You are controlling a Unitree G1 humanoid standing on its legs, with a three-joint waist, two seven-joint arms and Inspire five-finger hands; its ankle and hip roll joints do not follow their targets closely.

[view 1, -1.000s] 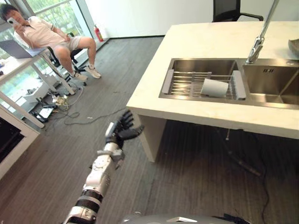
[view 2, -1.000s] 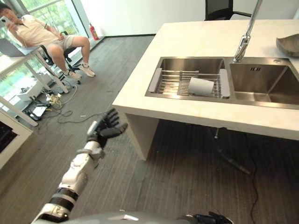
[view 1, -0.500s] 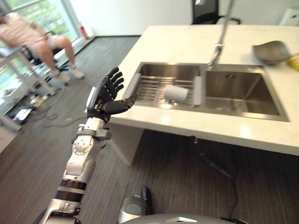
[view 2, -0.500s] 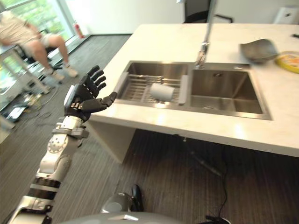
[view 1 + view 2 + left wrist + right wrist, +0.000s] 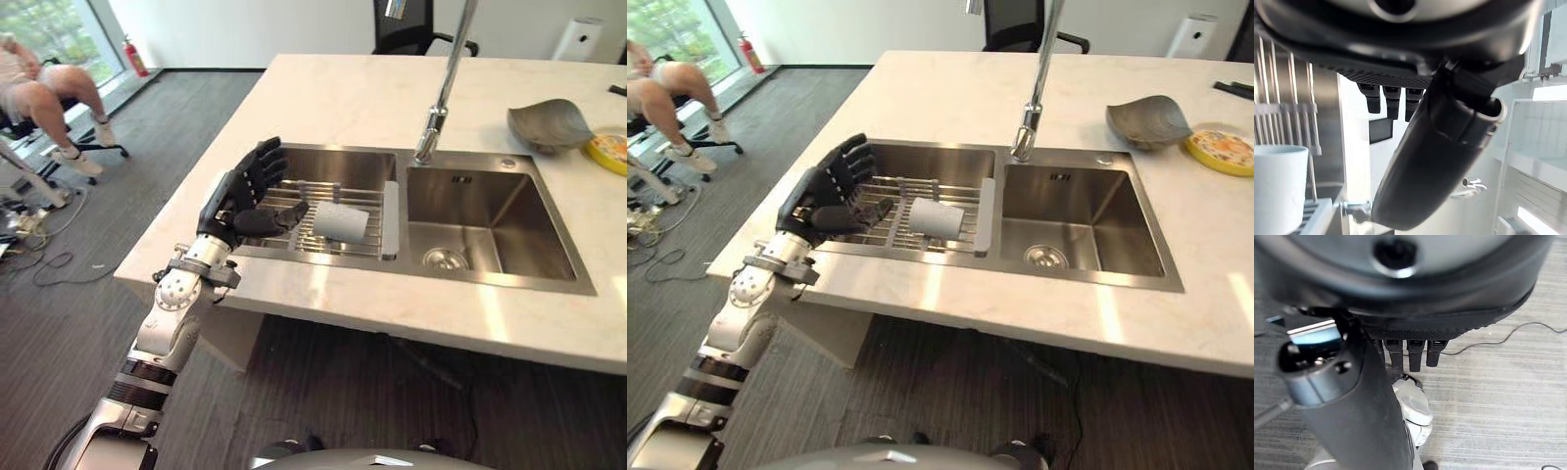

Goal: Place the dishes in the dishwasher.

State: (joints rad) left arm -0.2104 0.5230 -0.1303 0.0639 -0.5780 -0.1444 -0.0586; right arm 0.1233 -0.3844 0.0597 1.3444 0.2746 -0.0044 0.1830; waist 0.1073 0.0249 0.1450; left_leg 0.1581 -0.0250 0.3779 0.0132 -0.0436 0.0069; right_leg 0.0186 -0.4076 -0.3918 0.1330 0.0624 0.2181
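- Presently, left hand (image 5: 238, 200), fingers spread, hovers just left of white cup (image 5: 340, 220) lying sideways on sink rack (image 5: 294, 231).
- Cup: probably light, rigid, slippery; grip round its body.

The room is brightly and evenly lit, with daylight let in through the window (image 5: 49, 24) at the far left. Pale glare patches are thrown on the counter (image 5: 323, 294). A shadow is cast under it. Washed-out highlights are seen in the left wrist view.
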